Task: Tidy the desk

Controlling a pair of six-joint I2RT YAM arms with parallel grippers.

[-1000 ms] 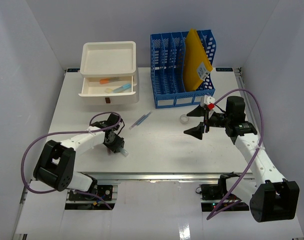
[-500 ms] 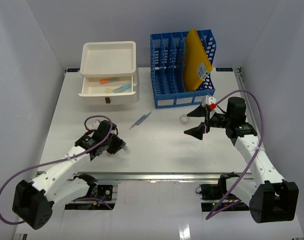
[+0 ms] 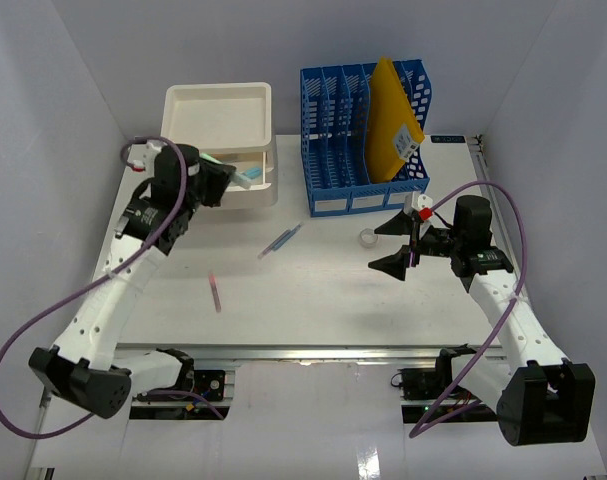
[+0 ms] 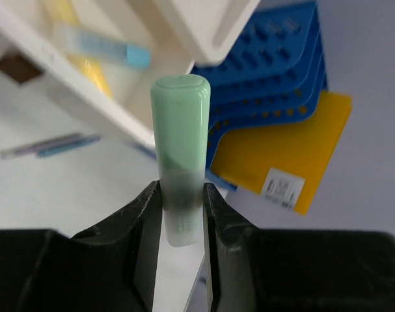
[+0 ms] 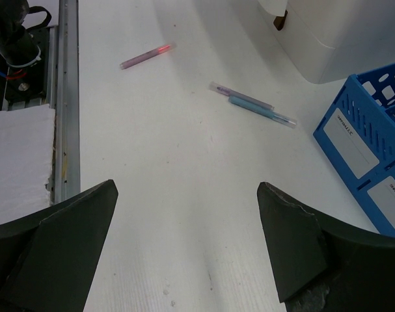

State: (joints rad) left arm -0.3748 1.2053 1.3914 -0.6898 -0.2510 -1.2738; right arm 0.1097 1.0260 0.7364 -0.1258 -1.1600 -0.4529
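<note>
The white desk (image 3: 323,300) carries loose stationery. My left gripper (image 3: 223,180) is raised at the open drawer (image 3: 245,184) of the white drawer box (image 3: 218,115). It is shut on a pale tube with a green cap (image 4: 180,123), which stands upright between the jaws of the left gripper (image 4: 182,192). The drawer (image 4: 67,58) holds a blue item (image 4: 106,47) and a yellow one. My right gripper (image 3: 373,247) hovers open over the desk at the right, and the right gripper (image 5: 187,188) has nothing between its fingers.
A pink pen (image 3: 215,293) lies near the front left. A purple and a blue pen (image 3: 280,241) lie mid-desk. A small tape roll (image 3: 367,238) sits by the blue file rack (image 3: 363,130), which holds a yellow envelope (image 3: 393,120). A metal rail (image 5: 67,97) edges the front.
My left arm has lifted from the front of the desk to the open drawer, carrying the green-capped tube. The pink pen now shows where it was. The right arm has not moved.
</note>
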